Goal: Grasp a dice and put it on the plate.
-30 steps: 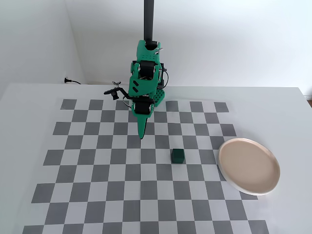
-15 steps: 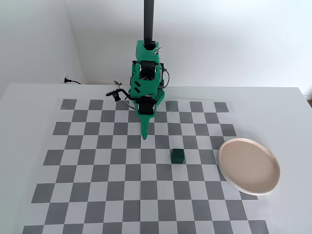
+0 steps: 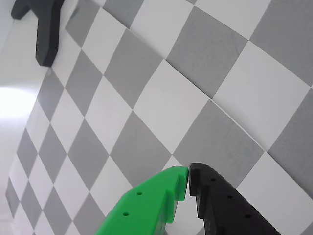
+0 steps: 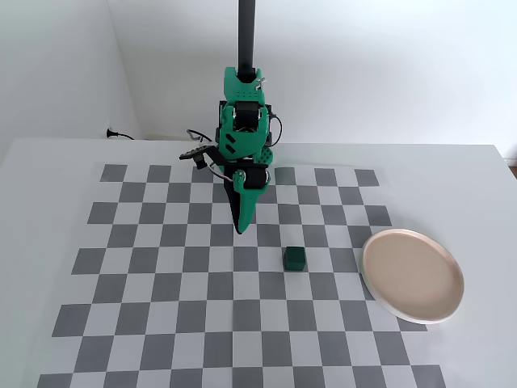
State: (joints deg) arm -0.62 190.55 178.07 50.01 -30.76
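Observation:
In the fixed view the dark green dice (image 4: 295,259) sits on the checkerboard, right of and nearer than my gripper (image 4: 241,229). The beige-pink plate (image 4: 413,275) lies at the board's right edge and is bare. My gripper points down over the board, a little above it, with the green and black fingertips touching and nothing between them. In the wrist view my gripper (image 3: 189,175) is shut over bare grey and white squares. The dice and the plate are out of the wrist view.
The checkerboard mat (image 4: 161,307) covers the white table. The arm's base and a black post (image 4: 245,48) stand at the back centre with cables (image 4: 198,149) to the left. A black object (image 3: 46,29) shows at the wrist view's top left.

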